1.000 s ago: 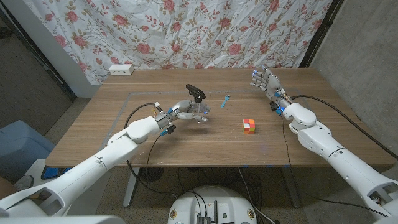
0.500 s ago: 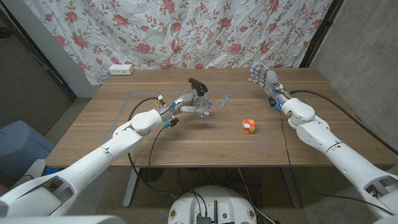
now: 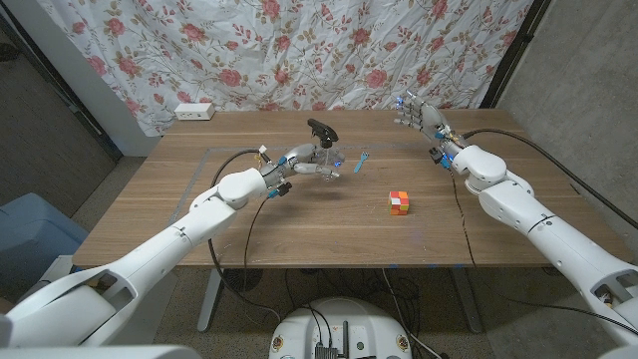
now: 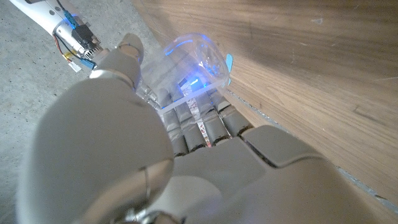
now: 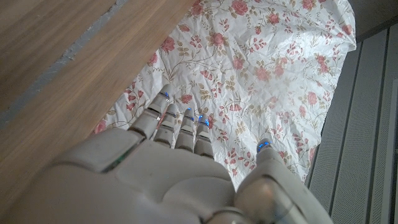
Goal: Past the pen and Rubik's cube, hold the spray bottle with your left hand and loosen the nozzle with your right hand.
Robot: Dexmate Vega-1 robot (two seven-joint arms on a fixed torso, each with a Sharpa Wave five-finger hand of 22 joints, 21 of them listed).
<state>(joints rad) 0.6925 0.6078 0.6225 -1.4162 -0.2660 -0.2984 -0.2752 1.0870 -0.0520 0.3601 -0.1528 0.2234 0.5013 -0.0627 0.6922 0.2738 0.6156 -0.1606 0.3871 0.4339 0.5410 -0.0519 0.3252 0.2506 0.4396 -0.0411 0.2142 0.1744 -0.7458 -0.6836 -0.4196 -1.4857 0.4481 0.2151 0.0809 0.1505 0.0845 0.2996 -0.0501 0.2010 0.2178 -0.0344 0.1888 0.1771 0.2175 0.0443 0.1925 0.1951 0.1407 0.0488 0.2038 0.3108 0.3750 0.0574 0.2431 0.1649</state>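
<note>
Gripping the clear bottle [image 3: 325, 162], left hand [image 3: 289, 167]; its wrist view shows fingers [image 4: 198, 121] wrapped around it; right hand [image 3: 423, 119] spread, holding nothing, near table's [image 3: 179, 199] far edge

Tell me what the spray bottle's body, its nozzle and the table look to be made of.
Spray bottle body: clear glossy plastic, probably; the left wrist view shows the fingers through it. Nozzle: opaque black, likely matte plastic. Table: wood or wood-look laminate, brown grain lines, low sheen; cannot tell which.
</note>
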